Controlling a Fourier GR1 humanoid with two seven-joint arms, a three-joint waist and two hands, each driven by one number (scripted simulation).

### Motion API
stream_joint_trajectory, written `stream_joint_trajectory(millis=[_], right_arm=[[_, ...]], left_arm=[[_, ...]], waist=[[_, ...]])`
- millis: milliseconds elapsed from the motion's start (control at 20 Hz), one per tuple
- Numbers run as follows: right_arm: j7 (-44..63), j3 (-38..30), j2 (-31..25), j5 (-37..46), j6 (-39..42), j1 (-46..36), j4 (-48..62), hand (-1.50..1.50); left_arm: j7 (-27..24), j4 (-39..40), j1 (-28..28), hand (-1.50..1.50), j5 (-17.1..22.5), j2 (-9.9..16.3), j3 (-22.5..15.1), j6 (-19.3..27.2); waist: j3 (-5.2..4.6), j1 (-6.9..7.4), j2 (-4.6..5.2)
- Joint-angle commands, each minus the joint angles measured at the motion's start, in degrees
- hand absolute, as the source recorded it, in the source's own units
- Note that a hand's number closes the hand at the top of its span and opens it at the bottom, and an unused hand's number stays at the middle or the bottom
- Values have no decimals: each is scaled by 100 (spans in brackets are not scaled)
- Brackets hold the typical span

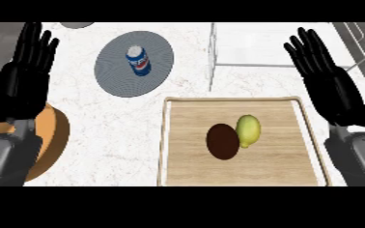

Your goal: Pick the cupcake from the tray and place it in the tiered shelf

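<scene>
A dark brown oval shape, the cupcake (222,141) seen from above, sits in the middle of the wooden tray (278,166). A yellow-green lemon (248,130) touches its right side. The white tiered shelf (271,43) stands at the back right, its wire edge reaching the top right corner. My left hand (25,77) is open at the left edge, fingers up, far from the tray. My right hand (324,84) is open at the right edge, fingers up, beside the tray's far right corner. Neither hand holds anything.
A blue soda can (138,60) stands on a round grey plate (118,77) at the back left. An orange-brown round board (55,135) shows under my left forearm. A small grey object (77,24) peeks in at the top.
</scene>
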Motion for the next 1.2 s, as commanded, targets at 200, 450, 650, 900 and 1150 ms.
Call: stream_joint_trajectory(millis=[200,450,650,900,1150], right_arm=[[-127,-248,-777,447,584,-480,450,150],[680,292,-1005,1578,85,-308,1783,150],[-507,92,-1032,1487,1289,-560,2665,-150],[-528,276,-1494,1574,2529,-1064,2531,-150],[443,460,-1825,1266,3051,-587,900,-150]], left_arm=[[962,1058,1005,0,-65,-17,-489,-199],[1049,1536,1308,0,-147,-418,-1026,-390],[1375,991,1536,0,-152,-371,-981,-312],[1438,1352,1351,0,-192,-526,-928,-320],[1555,1345,1240,0,-194,-432,-713,-329]], waist=[[-107,-17,164],[-108,90,221],[-96,49,117],[-103,5,110],[-112,-161,61]])
